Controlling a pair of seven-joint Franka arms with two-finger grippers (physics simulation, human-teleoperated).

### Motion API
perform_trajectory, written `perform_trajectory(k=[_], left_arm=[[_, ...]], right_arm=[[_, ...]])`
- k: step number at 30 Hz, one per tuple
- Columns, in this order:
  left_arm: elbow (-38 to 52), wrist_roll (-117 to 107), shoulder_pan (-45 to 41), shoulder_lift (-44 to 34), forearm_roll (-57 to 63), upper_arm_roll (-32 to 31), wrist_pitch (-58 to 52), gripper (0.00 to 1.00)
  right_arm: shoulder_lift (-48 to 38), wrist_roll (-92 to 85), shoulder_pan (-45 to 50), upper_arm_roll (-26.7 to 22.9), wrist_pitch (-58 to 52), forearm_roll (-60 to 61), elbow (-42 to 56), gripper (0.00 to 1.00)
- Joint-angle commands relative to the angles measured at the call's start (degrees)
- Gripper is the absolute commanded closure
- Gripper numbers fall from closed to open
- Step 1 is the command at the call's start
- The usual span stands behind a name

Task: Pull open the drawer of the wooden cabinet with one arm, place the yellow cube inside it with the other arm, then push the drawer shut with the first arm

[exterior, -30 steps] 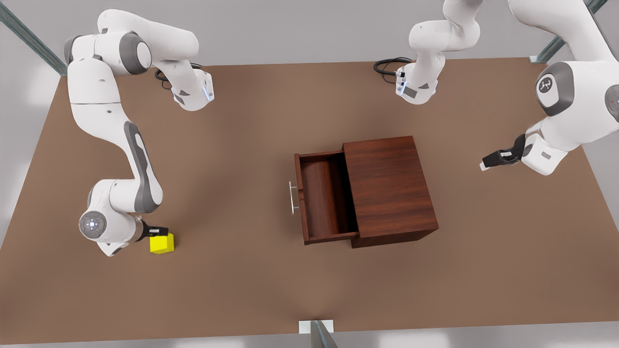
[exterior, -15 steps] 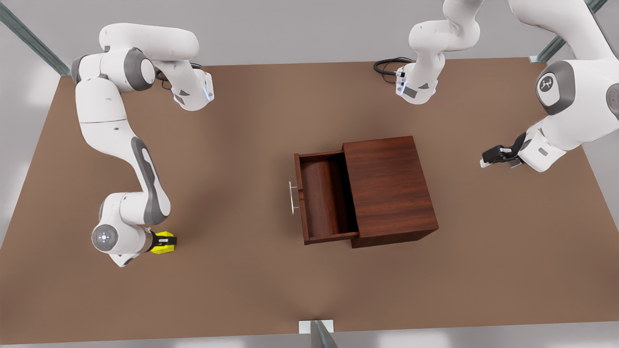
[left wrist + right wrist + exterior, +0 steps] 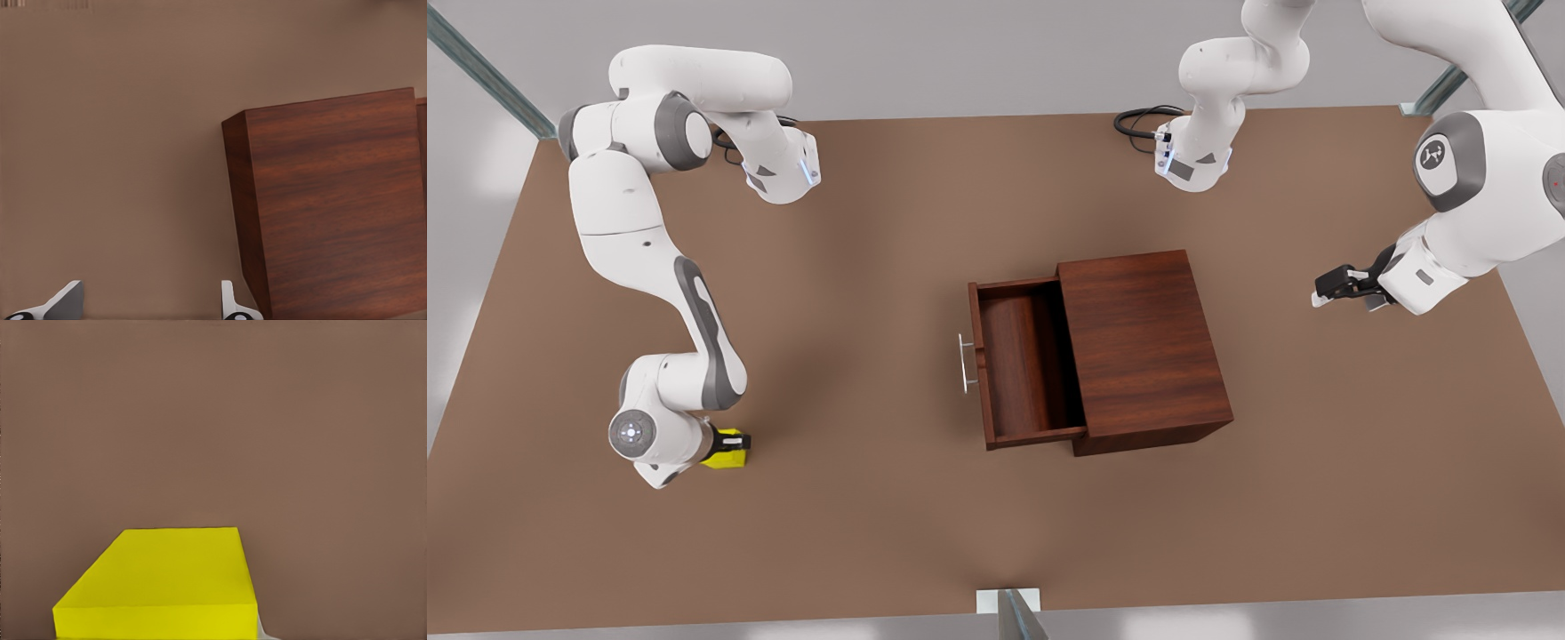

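The right pincer (image 3: 729,444) sits down over the yellow cube (image 3: 727,454) well in from the surface's (image 3: 871,533) edges, in the front view's left part; whether it pinches yet we cannot tell. The left pincer (image 3: 1327,292) waits spread beyond the cabinet (image 3: 1143,351). We judge the cube light, rigid, best pinched on opposite flat faces. We count one cube, one open drawer (image 3: 1018,364), one handle (image 3: 966,362).
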Motion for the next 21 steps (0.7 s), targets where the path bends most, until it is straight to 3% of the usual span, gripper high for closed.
perform_trajectory(k=[1,11,14,17,21], left_arm=[[0.03,3.11,0.02,-0.05,0.07,-0.01,0.02,0.00],[0.29,3.11,-0.15,0.12,0.07,-0.18,0.99,0.00],[0.29,3.11,-0.15,0.12,0.07,-0.18,1.42,0.00],[0.38,3.11,-0.15,0.21,0.06,-0.18,1.51,0.00],[0.29,3.20,-0.06,0.12,-0.02,-0.01,1.51,0.00]], right_arm=[[-0.65,0.72,0.05,0.21,-0.43,-0.17,0.04,0.38],[-11.37,12.49,2.15,5.22,-15.98,2.12,1.01,0.41],[-13.83,22.94,7.59,5.66,-20.64,5.72,2.94,0.40],[-13.75,37.53,15.68,5.49,-30.92,6.43,10.84,0.40],[-12.95,55.82,24.47,5.66,-34.09,11.35,17.71,0.40]])
